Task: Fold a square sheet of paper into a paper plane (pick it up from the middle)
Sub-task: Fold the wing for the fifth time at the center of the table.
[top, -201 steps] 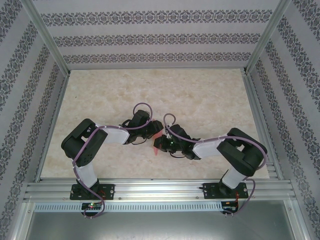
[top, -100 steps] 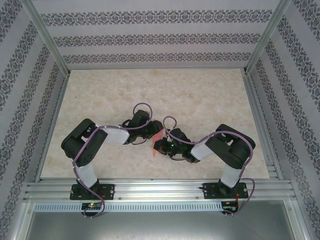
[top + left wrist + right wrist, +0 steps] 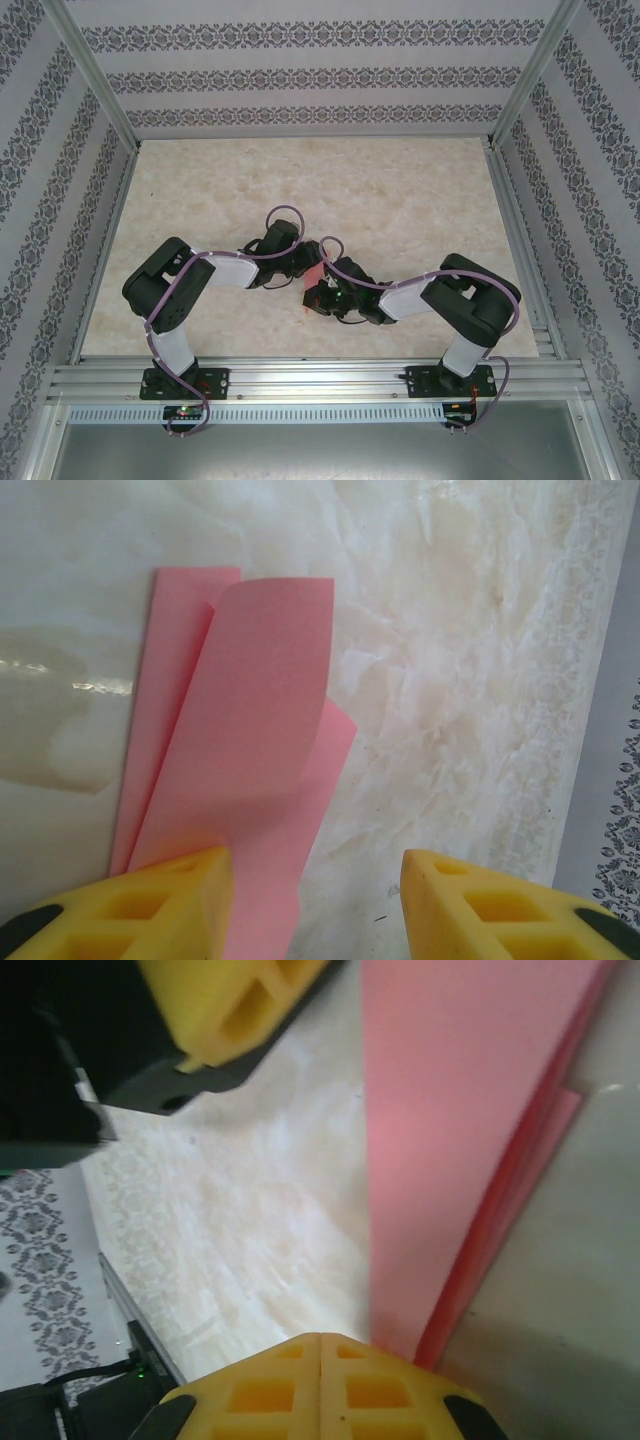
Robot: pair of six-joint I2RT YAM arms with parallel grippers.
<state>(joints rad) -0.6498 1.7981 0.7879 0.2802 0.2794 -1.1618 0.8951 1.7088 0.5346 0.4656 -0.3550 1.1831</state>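
Step in hand: folding, at an early to middle stage by my judgement. The sheet of paper (image 3: pixel 250 730) lies on the counter (image 3: pixel 400 190), midway between the left and right edges and nearer the near edge than the far one. It is already doubled lengthwise into a narrow strip of several layers. One flap curls up off the layers beneath and is not pressed flat. A pointed nose is already formed at the near end.

Left tool (image 3: pixel 310 880): jaws stand about half open and hold nothing. One finger sits over the near end of the strip. The other is over bare counter, apart from the paper.

Right tool (image 3: pixel 320 1345): jaws are closed tight, pads together. Its tip sits at the edge of the raised pink layers. Whether a layer is caught between the pads cannot be told.

Next move, as judged: the loose flap needs to be laid down square on the lower layers and creased along the fold line, with the other tool pinning the strip so it does not slide. Risk: the springy flap reopening, or the layers skewing.
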